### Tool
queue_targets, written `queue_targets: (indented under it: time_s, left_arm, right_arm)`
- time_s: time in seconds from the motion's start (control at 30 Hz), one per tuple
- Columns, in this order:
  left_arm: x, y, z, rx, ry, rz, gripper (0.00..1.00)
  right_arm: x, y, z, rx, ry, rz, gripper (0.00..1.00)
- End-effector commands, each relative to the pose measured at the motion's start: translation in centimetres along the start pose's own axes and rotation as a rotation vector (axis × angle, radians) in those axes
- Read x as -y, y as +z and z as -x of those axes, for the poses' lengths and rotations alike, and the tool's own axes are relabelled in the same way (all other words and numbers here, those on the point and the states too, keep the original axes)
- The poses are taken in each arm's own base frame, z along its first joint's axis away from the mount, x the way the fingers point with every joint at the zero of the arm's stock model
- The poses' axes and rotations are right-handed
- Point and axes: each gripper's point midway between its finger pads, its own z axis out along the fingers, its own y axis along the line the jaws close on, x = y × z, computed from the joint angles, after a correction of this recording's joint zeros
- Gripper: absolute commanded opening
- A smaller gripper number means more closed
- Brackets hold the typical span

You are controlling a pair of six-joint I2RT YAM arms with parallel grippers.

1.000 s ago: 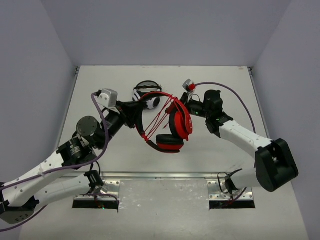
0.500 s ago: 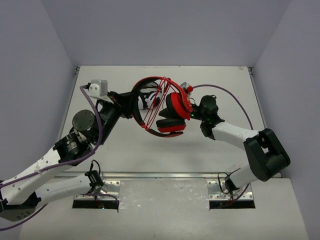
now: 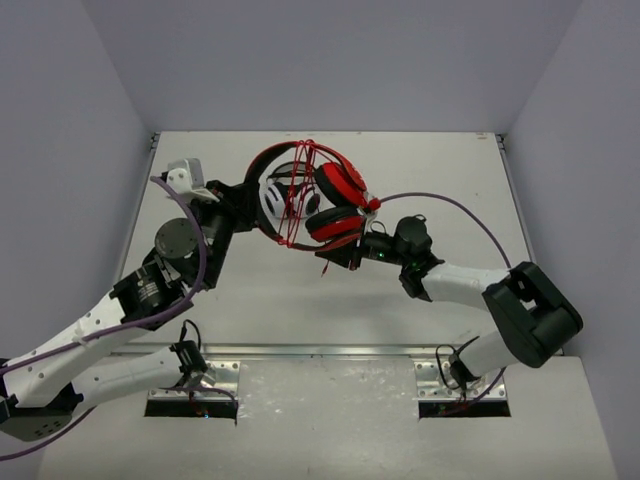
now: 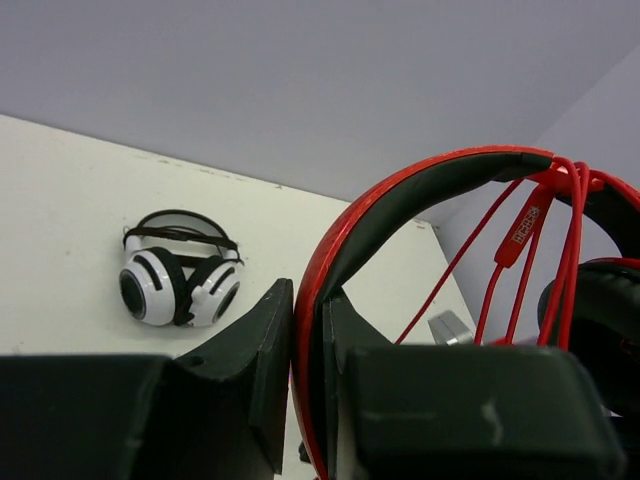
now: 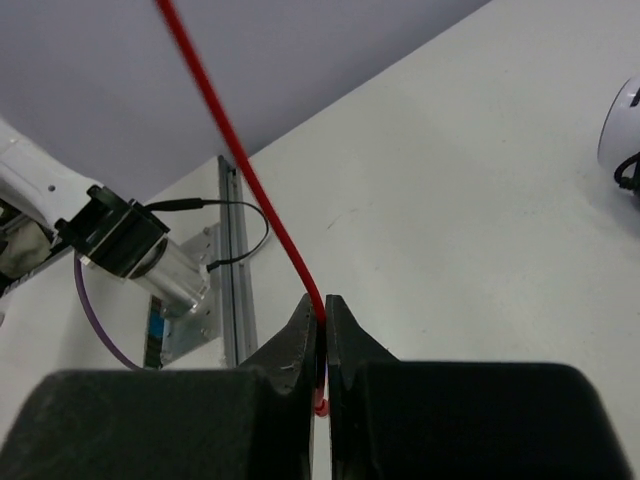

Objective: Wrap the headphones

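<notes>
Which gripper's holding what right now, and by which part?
Left gripper clamps the red headphones by the headband, lifted off the table. Right gripper pinches the thin red cable near its free end.

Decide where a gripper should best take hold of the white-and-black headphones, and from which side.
Probably the headband of the white-and-black headphones, from above: it is thin and arches clear of the bulky, rounded ear cups, which sit close together.
</notes>
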Motion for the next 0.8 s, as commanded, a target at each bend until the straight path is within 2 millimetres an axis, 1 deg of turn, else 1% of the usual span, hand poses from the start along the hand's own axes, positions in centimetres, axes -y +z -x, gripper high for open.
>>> queue_targets:
  time_s: [0.0,0.03,0.07,0.1,0.13,0.17,0.2,0.27,0.3,0.33,0.4,0.43,0.47,0.5,0.53,0.57,0.6,0.63,0.67,0.7,0.73,0.77]
  left_arm:
    - [-0.1,0.2,3.4,0.143,-0.208,0.065,0.00]
    - [-0.2,0.5,3.0,0.142,-0.215,0.080,0.00]
    - [-0.6,0.7,3.0,0.155,-0.231,0.116,0.00]
    - [-0.7,0.8,2.8,0.156,-0.247,0.127,0.00]
    - [-0.7,1.3,2.2,0.151,-0.238,0.142,0.01]
    - [-0.8,1.7,1.8,0.152,-0.241,0.170,0.00]
    - [-0.9,1.9,1.6,0.151,-0.236,0.188,0.00]
    - [-1.8,2.1,1.0,0.153,-0.234,0.248,0.00]
    - [-2.0,2.3,0.7,0.154,-0.222,0.270,0.00]
    - [-2.5,2.3,0.6,0.161,-0.218,0.298,0.00]
    - [-3.1,2.5,-0.2,0.147,-0.183,0.338,0.00]
    - [-3.3,2.5,-0.2,0.152,-0.173,0.360,0.00]
    - [-3.8,2.4,-0.8,0.138,-0.149,0.387,0.01]
    - [-3.9,2.6,-1.0,0.136,-0.138,0.410,0.00]
    - [-4.4,2.6,-1.3,0.135,-0.118,0.436,0.00]
    - [-4.8,2.6,-2.0,0.123,-0.102,0.458,0.00]
    - [-5.0,2.7,-2.5,0.118,-0.081,0.470,0.00]
    - [-5.4,2.8,-3.1,0.112,-0.053,0.482,0.00]
    - [-5.6,2.9,-3.8,0.104,-0.030,0.493,0.00]
    - [-5.8,2.9,-4.2,0.097,-0.017,0.499,0.00]
    - [-6.2,2.9,-4.8,0.091,0.007,0.508,0.00]
    - [-6.5,3.0,-5.4,0.081,0.041,0.519,0.00]
  right_arm:
    - [-2.5,0.3,1.5,0.085,-0.108,0.006,0.01]
    - [-3.3,0.7,1.3,0.091,-0.119,0.001,0.01]
    - [-3.9,0.7,1.6,0.104,-0.139,-0.002,0.01]
    - [-4.3,0.9,1.3,0.094,-0.165,-0.005,0.01]
    - [-5.1,1.3,1.0,0.095,-0.180,-0.004,0.01]
    - [-5.7,1.4,1.3,0.097,-0.217,-0.005,0.01]
    - [-6.6,1.8,1.2,0.100,-0.233,-0.001,0.01]
    - [-7.4,1.9,1.3,0.093,-0.281,-0.010,0.01]
    - [-8.5,2.2,1.1,0.088,-0.295,0.010,0.01]
    - [-8.5,2.2,1.3,0.094,-0.312,-0.015,0.01]
    - [-9.1,2.1,1.3,0.074,-0.350,-0.024,0.01]
    - [-9.9,2.3,1.1,0.071,-0.366,-0.016,0.01]
    - [-9.9,2.2,1.0,0.058,-0.390,-0.035,0.01]
    - [-10.7,2.5,0.9,0.053,-0.402,-0.024,0.01]
    - [-11.0,2.5,0.8,0.050,-0.432,-0.025,0.01]
    - [-10.9,2.5,0.8,0.051,-0.444,-0.046,0.01]
    - [-11.6,2.7,0.8,0.051,-0.455,-0.039,0.01]
    - [-11.6,2.8,0.9,0.047,-0.480,-0.044,0.01]
    - [-11.2,2.8,0.7,0.028,-0.490,-0.070,0.01]
    - [-11.6,2.9,1.0,0.030,-0.501,-0.069,0.01]
    - [-11.4,2.8,0.6,0.000,-0.519,-0.080,0.01]
    - [-11.3,2.8,0.7,-0.007,-0.530,-0.092,0.01]
